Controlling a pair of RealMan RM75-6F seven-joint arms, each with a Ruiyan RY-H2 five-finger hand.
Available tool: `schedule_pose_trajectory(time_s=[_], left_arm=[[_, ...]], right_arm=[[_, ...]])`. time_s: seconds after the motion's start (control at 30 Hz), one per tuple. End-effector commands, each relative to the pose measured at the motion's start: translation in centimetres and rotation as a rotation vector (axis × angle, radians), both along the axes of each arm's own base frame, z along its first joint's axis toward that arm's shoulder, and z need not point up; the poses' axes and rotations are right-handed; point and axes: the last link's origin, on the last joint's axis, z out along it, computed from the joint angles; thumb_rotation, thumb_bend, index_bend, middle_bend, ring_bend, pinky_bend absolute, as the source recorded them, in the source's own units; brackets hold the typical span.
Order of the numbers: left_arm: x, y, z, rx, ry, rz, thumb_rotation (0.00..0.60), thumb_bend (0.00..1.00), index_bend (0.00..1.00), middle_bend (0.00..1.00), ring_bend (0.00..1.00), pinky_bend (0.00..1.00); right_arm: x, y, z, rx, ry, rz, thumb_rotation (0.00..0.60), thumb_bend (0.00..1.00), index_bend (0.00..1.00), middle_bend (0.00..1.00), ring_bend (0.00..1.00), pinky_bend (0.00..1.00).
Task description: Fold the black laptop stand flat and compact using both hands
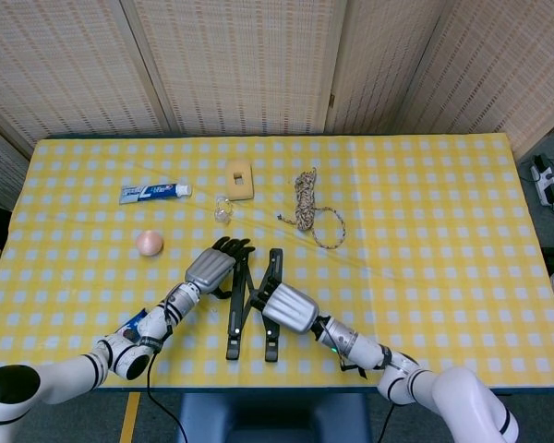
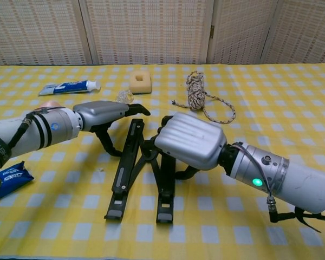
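Observation:
The black laptop stand (image 1: 250, 305) lies at the near middle of the yellow checked table, its two long bars (image 2: 125, 165) drawn close and almost parallel, joined by crossed links. My left hand (image 1: 212, 268) lies against the outer side of the left bar, its fingers (image 2: 131, 110) stretched straight over the bar's far end and its thumb hanging beside the bar. My right hand (image 1: 289, 307) sits over the right bar (image 2: 165, 195), fingers curled around it; the back of the right hand (image 2: 189, 141) hides the grip.
Behind the stand lie a toothpaste tube (image 1: 154, 192), a yellow sponge block (image 1: 239, 179), a small clear object (image 1: 222, 211), a coiled rope (image 1: 307, 208) and a peach-coloured ball (image 1: 149, 243). A blue snack packet (image 2: 5, 181) lies under my left forearm near the front edge.

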Motion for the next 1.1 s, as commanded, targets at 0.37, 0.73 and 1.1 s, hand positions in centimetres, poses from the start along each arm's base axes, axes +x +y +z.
schedule_pose_trajectory(time_s=[0.37,0.73,1.1], left_arm=[[-1.6,-0.8,5.7,0.132,-0.060,0.016,0.600,0.20,0.00,0.00,0.00,0.00],[-3.1,-1.8,9.2,0.162,-0.078,0.056,0.600,0.20,0.00,0.00,0.00,0.00],[-4.5,-1.7,10.3,0.175,-0.100,0.107,0.600,0.20,0.00,0.00,0.00,0.00]], right_arm=[[2.4,0.4,4.5,0.134,0.134,-0.019,0.600,0.18,0.00,0.15,0.20,0.14],[5.9,-0.4,4.8,0.181,0.418,0.001,0.600,0.18,0.00,0.02,0.07,0.00],[6.8,-0.8,2.8,0.166,0.492,0.026,0.600,0.18,0.00,0.00,0.03,0.00]])
